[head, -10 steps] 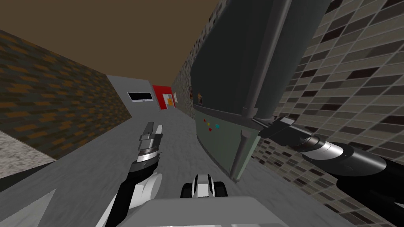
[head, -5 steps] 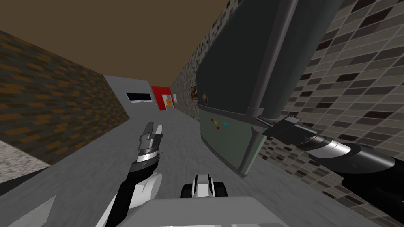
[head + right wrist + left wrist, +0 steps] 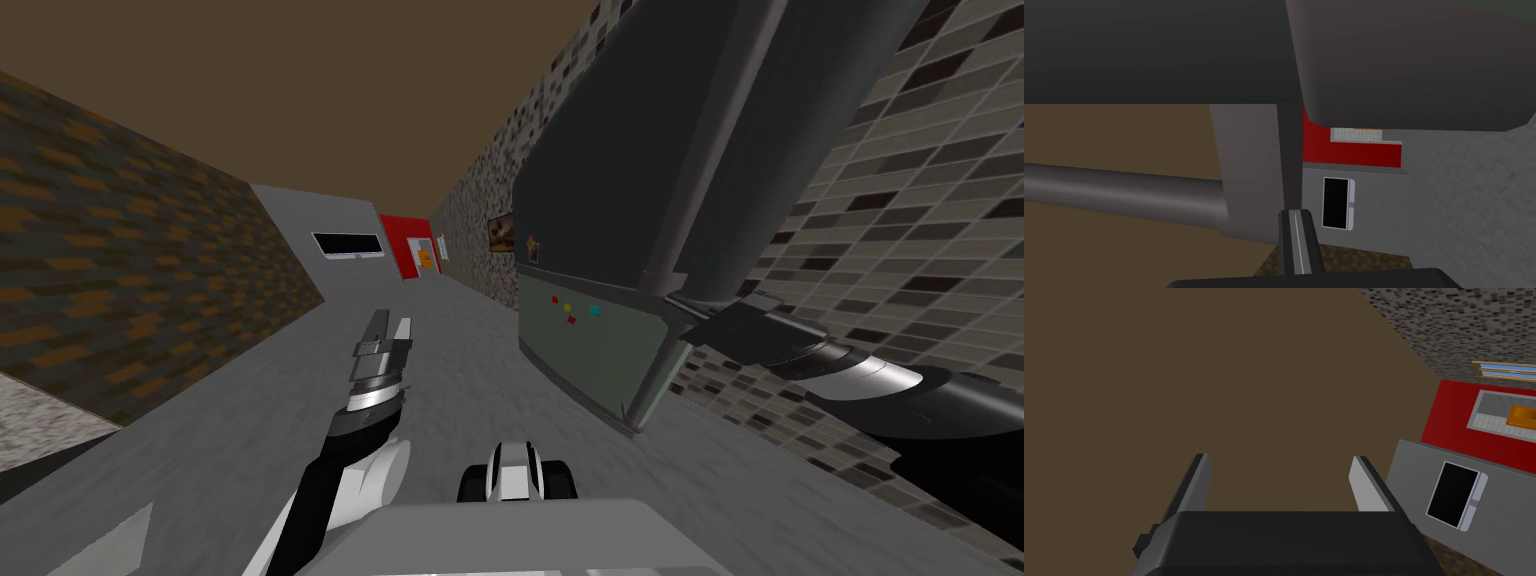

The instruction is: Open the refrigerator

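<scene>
Head view: the dark refrigerator stands at right against a tiled wall, and the right gripper sits at the foot of its upper handle.

Left wrist view: the left gripper is spread wide, holding nothing.

Right wrist view: the right gripper's blades are pressed together beside the handle's bracket.

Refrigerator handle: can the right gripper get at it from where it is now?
Probably yes: the right gripper, fingers shut, sits right at the handle where its bracket meets the door, nothing in between. The left gripper hangs open, well clear.

A brown brick-patterned wall faces a grey tiled wall.
</scene>
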{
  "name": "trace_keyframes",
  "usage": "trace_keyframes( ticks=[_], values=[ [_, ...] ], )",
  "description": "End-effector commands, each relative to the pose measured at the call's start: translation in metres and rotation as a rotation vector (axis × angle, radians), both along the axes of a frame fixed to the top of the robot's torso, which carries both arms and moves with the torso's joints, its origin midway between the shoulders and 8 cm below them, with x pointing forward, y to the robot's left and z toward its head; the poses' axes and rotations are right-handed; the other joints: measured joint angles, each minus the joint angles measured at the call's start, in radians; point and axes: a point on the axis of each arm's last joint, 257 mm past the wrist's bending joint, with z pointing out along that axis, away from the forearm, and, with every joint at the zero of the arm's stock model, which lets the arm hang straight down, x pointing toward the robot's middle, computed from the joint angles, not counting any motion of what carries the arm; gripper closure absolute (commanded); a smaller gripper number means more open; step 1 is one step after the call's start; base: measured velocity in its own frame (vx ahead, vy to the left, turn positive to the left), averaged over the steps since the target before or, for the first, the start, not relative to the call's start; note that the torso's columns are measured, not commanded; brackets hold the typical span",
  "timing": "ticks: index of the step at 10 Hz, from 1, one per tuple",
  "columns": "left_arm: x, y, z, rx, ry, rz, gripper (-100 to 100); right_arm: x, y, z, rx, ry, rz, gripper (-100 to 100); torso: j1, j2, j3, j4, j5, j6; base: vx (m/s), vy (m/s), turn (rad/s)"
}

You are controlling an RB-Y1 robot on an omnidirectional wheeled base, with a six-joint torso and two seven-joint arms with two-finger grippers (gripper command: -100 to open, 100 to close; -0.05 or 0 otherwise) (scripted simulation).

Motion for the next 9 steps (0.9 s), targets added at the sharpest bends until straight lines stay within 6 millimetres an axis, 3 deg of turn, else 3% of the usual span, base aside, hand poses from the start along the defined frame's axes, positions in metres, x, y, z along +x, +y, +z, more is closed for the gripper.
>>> trace_keyframes(
  ticks=[1,2,9],
  values=[
    [0.0,0.0,0.0,0.0,0.0,0.0,0,0.0,-0.004,0.001,0.0,0.001,-0.011,100,-0.002,0.004,0.002,0.002,0.0,0.001,-0.067,0.101,-0.033],
    [0.0,0.0,0.0,0.0,0.0,0.0,0,0.001,-0.007,0.0,0.017,0.029,-0.007,-100,-0.009,0.005,0.004,0.003,-0.003,0.003,-0.016,0.026,-0.077],
    [0.0,0.0,0.0,0.001,0.0,0.0,0,0.007,-0.016,0.007,0.081,0.119,0.014,-100,-0.007,0.013,0.013,0.002,-0.008,0.008,0.015,0.003,-0.047]
  ],
)
